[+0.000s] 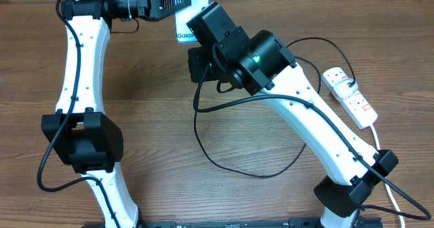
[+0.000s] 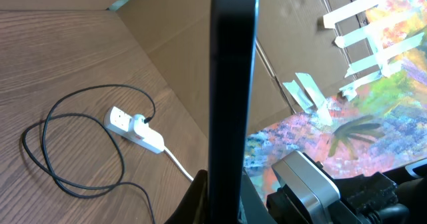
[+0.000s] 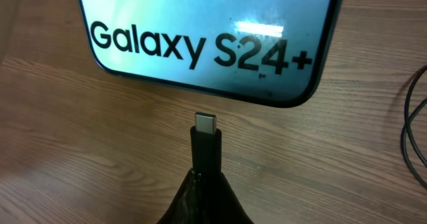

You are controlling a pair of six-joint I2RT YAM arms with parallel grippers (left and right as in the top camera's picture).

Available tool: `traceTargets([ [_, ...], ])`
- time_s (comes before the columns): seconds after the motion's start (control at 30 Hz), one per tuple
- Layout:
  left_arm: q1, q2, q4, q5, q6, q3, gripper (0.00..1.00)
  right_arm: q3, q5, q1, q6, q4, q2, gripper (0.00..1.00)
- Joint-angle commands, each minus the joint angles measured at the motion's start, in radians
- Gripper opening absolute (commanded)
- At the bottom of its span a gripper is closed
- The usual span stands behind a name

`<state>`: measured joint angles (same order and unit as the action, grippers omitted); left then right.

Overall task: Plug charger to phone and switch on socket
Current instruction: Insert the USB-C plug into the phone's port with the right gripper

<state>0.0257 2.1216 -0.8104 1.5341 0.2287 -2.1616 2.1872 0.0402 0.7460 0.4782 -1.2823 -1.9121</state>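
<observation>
The left gripper (image 1: pixel 165 3) is clenched on the phone (image 1: pixel 193 1). The right gripper (image 3: pixel 204 187) grasps the charger (image 3: pixel 205 143) near its tip, which points at the phone's edge without touching it.

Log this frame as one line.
left gripper: shut on phone | right gripper: shut on charger, tip facing phone's end, not inserted | socket: apart from both grippers, switch unreadable
</observation>
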Motion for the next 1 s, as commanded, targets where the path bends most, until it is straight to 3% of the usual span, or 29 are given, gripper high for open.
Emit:
traceTargets([
  [0.0, -0.006, -0.016, 0.008, 0.047, -0.004, -0.015, 0.04, 0.032, -0.013, 0.0, -0.016, 0.011, 0.027, 0.04],
  [0.97, -0.007, -0.016, 0.003, 0.047, -0.004, -0.015, 0.04, 0.032, 0.053, 0.0, -0.064, 0.053, 0.027, 0.04],
])
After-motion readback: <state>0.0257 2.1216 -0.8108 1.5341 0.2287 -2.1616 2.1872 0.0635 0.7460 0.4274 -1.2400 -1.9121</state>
